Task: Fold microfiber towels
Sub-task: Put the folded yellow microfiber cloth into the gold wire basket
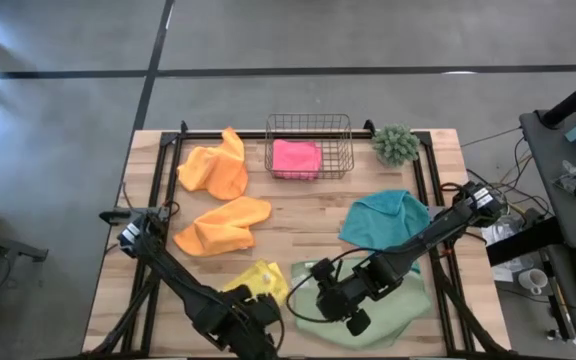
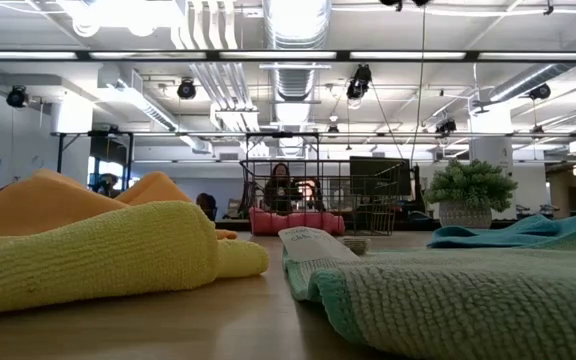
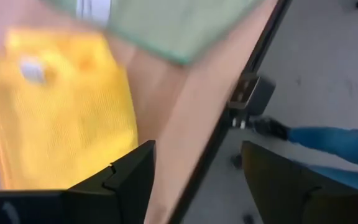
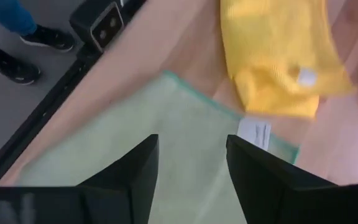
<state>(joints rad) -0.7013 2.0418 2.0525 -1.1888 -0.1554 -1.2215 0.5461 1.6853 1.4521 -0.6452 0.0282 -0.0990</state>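
Two grippers hang over the near edge of the table (image 1: pixel 298 215), around six o'clock on its top. The light green towel (image 1: pixel 393 300) lies flat there, directly under the right gripper (image 1: pixel 353 318), its white tag (image 4: pixel 254 133) toward nine o'clock, next to the yellow towel (image 1: pixel 260 280). The right arm reaches in from three o'clock, wrist bent down over the cloth; its fingers stand apart and hold nothing. The left gripper (image 1: pixel 258 315) hovers at the table's front rim just beyond the yellow towel, fingers partly open, empty. The green towel's long side seems to run three to nine o'clock. Judging by this, the right arm is nearer the green towel, and also nearer the tagged edge.
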